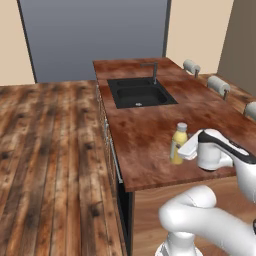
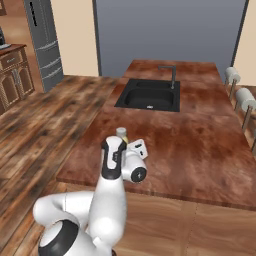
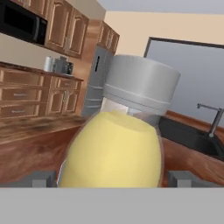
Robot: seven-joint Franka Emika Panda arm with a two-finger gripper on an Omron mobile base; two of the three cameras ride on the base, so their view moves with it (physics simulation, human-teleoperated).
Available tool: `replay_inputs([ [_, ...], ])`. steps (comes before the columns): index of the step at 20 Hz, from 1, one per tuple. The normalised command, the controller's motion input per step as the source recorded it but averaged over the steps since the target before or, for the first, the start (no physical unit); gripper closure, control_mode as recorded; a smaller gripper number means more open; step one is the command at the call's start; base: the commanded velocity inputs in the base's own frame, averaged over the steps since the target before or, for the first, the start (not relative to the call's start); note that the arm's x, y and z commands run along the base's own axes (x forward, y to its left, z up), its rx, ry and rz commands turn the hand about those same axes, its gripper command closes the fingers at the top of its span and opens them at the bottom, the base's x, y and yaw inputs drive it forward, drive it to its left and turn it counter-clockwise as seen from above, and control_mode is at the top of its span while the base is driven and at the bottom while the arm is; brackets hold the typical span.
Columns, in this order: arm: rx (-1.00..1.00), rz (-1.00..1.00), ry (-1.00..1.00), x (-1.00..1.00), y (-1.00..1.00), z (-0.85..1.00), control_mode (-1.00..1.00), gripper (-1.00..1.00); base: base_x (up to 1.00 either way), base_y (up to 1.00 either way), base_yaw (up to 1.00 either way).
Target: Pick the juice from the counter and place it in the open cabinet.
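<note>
Bottle half-buried behind the arm, fingers out of sight.

From the right base camera the small yellow juice bottle (image 2: 121,133) shows just its pale cap above the white arm. The hand camera crops the bottle's base (image 3: 111,153). The two-finger gripper (image 1: 176,152) hides behind the white hand, jaw spacing unreadable. Grey stools (image 1: 218,85) run off-frame right.

No readable text, brands, nos. or signs anywhere. The juice (image 3: 111,157) has a plain yellow body w/ no label, and its cap is blank. The microwave (image 3: 22,24) and fridge (image 2: 42,42) fronts are too small or blurred to read — no markings can be made out on the counter (image 1: 150,135).
</note>
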Motion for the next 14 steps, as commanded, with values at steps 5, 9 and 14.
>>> replay_inputs([
  [5,0.03,0.00,0.00,0.17,0.00,-0.11,-1.00,-1.00,0.00,0.00,0.00],
  [9,0.01,0.00,0.00,0.15,0.00,-0.02,-1.00,-1.00,0.00,0.00,0.00],
  [14,0.00,0.00,0.00,0.02,0.00,-0.02,-1.00,-1.00,0.00,0.00,0.00],
])
